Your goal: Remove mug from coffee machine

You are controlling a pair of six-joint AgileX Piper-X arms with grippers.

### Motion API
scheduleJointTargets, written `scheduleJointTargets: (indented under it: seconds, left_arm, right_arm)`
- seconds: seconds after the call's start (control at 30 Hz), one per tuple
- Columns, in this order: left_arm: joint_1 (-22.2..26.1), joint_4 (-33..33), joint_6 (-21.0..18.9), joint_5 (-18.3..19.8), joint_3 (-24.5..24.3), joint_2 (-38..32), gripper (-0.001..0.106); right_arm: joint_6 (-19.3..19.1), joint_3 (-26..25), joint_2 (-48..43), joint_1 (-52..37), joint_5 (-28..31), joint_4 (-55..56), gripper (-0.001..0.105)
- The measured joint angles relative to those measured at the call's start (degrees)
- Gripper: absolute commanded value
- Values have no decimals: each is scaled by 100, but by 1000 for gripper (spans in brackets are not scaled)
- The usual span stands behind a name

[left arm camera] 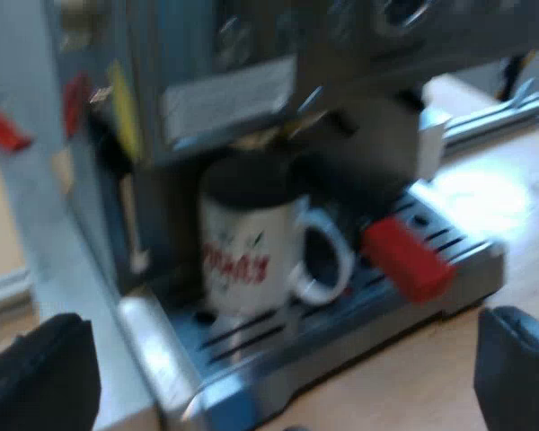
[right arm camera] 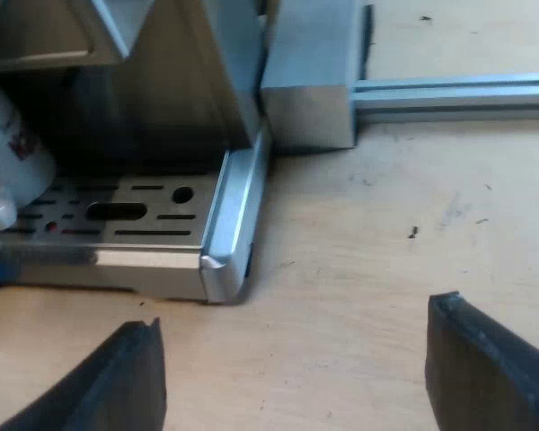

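The white mug (left arm camera: 247,256) stands on the drip tray (left arm camera: 341,325) of the espresso machine (left arm camera: 229,99), beside the holder's red end (left arm camera: 406,259) — at twelve o'clock from my left gripper (left arm camera: 278,359), its fingers spread wide and empty. My right gripper (right arm camera: 301,359), equally agape, hangs over the table (right arm camera: 386,233) at the tray's corner.

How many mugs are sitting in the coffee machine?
1. The mug stands on the espresso machine's drip tray, under the holder whose red handle end sticks out beside it. Another could hide behind the machine.
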Motion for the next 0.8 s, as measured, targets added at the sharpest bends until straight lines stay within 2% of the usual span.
scheduleJointTargets:
  seconds: [0.07, 0.17, 0.23, 0.33, 0.6, 0.8]
  left_arm:
    - [-100, -383, 0, 267, 52, 155, 86]
    - [-108, -568, 0, 597, 206, 356, 86]
    - [-108, -654, 0, 725, 307, 449, 86]
    - [-108, -812, 0, 906, 520, 497, 86]
    - [-108, -1545, 0, 933, 1229, 507, 86]
    - [-108, -1864, 0, 976, 1524, 519, 86]
  right_arm:
    - [-125, -1, 84, 243, -168, -10, 63]
    - [-486, -1, 173, 519, -773, -109, 63]
    - [-583, -1, 208, 690, -1018, -226, 63]
    - [-647, -1, 242, 904, -1057, -469, 63]
    - [-723, 206, 400, 1286, -1132, -1135, 63]
    - [-759, 526, 610, 1587, -1280, -1730, 63]
